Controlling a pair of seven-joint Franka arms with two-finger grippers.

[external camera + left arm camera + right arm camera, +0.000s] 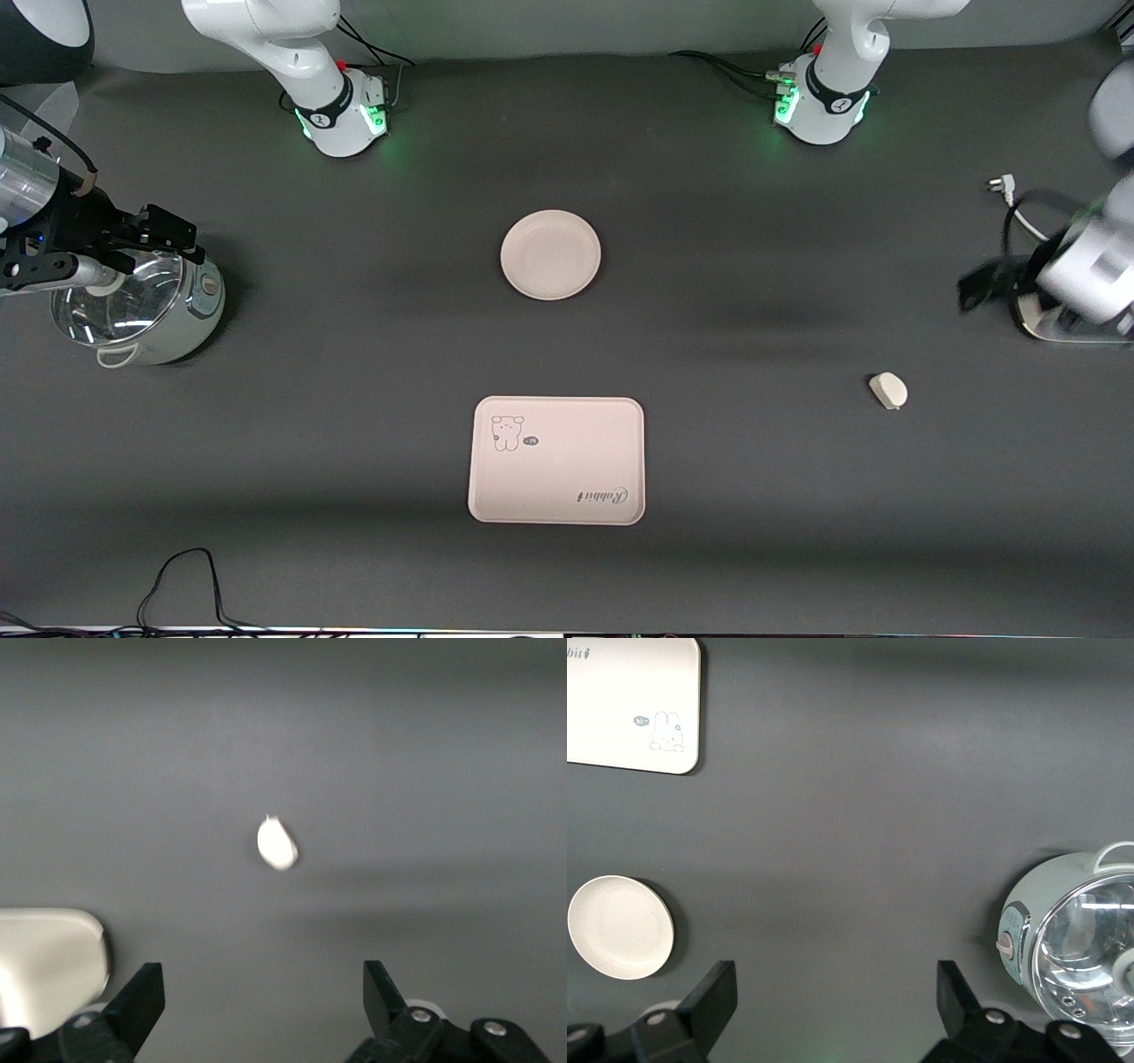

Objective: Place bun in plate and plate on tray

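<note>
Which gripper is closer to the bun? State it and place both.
Left. The left gripper hangs open at the left arm's end of the table, the bun lying close by on the cloth. The right gripper hangs open over the pot at the right arm's end.

Both my arms are raised at the table's two ends, claws empty.

My left gripper (263, 1010) hangs in the air toward my left arm's end of the table, above the bare cloth near the bun (888, 390), its two black fingers (142, 997) spread wide with nothing between them. My right gripper (833, 1010) hovers at my right arm's end, well apart from that bun, fingers (713, 1001) just as wide and gripping nothing. Both wrists point down at the table (753, 496).
</note>
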